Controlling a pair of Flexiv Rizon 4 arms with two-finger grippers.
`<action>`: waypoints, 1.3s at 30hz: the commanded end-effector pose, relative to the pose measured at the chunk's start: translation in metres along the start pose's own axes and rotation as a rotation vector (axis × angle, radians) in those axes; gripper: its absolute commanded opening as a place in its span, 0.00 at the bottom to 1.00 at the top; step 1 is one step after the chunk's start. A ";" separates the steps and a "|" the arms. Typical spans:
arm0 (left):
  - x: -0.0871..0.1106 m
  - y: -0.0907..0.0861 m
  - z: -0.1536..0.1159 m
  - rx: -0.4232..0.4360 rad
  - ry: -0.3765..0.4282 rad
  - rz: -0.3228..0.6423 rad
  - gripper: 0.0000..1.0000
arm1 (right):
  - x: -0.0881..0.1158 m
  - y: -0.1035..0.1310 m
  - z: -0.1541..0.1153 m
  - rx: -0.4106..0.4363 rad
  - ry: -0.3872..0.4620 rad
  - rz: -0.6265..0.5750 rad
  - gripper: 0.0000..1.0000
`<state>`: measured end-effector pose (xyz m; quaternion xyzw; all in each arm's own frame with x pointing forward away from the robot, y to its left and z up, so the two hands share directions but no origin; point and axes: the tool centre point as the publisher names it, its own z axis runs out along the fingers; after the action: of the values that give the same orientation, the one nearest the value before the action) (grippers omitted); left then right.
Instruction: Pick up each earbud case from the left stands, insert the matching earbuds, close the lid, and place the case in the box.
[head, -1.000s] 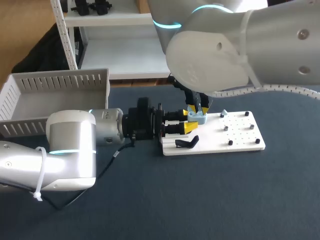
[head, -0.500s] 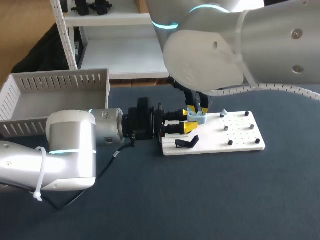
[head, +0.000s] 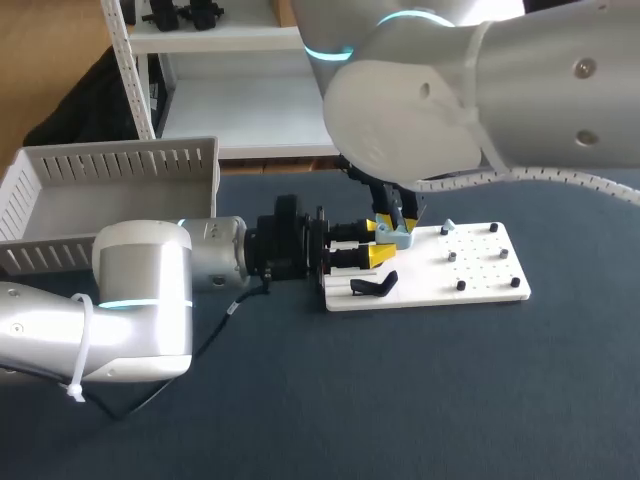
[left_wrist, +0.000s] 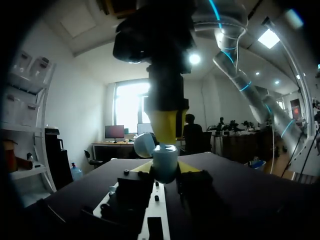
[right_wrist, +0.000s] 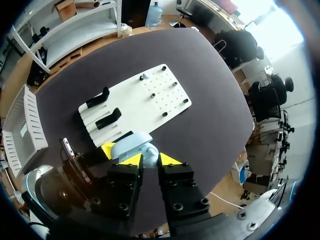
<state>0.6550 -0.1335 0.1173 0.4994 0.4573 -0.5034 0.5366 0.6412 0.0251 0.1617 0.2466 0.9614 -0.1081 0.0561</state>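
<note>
Over the white board (head: 480, 285) on the table (head: 400, 400), left end effector (head: 380, 242) clamps the earbud case (head: 396, 236).

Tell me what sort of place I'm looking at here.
Most likely a robotics lab test bench. A left arm and a right arm meet over a dark table. On it lies a white fixture board with black stands, and a slatted grey box sits at one side.
</note>
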 end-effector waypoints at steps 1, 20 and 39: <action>0.001 0.000 -0.001 -0.001 -0.004 0.003 0.00 | -0.001 0.002 -0.001 0.007 0.005 0.003 0.07; 0.001 0.000 -0.001 -0.001 -0.004 0.003 0.00 | -0.009 -0.036 -0.038 -0.266 -0.085 0.038 0.39; 0.001 0.000 -0.001 -0.001 -0.004 0.003 0.00 | -0.101 -0.069 -0.001 -0.557 -0.081 -0.050 0.47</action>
<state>0.6552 -0.1332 0.1174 0.4994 0.4575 -0.5032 0.5367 0.6859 -0.0717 0.1982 0.2142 0.9631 0.0610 0.1509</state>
